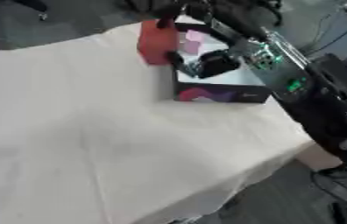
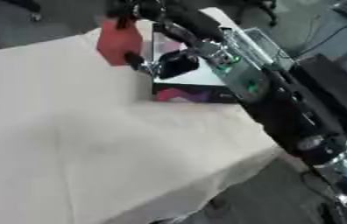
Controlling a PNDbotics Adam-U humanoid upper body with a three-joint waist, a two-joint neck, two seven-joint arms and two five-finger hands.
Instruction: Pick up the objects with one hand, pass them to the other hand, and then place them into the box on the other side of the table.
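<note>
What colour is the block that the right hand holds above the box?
The block is red; the left eye view shows it best.

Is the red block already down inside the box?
No. The red block is held up by the right hand at the box's left edge, partly over the cloth, not resting inside.
</note>
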